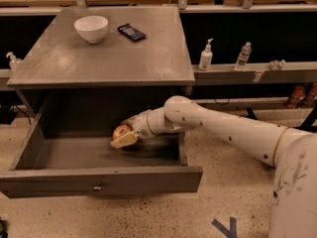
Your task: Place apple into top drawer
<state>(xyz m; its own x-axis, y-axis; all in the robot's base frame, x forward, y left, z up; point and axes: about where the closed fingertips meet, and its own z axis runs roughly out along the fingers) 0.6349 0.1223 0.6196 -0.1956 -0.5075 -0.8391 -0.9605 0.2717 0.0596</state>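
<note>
The top drawer (99,185) of the grey cabinet is pulled wide open, its flat front panel with a small metal knob (97,186) facing me. My white arm reaches from the right into the drawer. My gripper (122,137) is low inside the drawer, right of its middle, near the drawer floor. It is opening around the apple (120,131), a small red and yellowish fruit that shows between the tan fingertips (124,141).
A white bowl (91,28) and a dark phone-like object (132,32) lie on the cabinet top (104,58). A pump bottle (205,56) and a water bottle (242,56) stand on a shelf at the right. Speckled floor lies in front.
</note>
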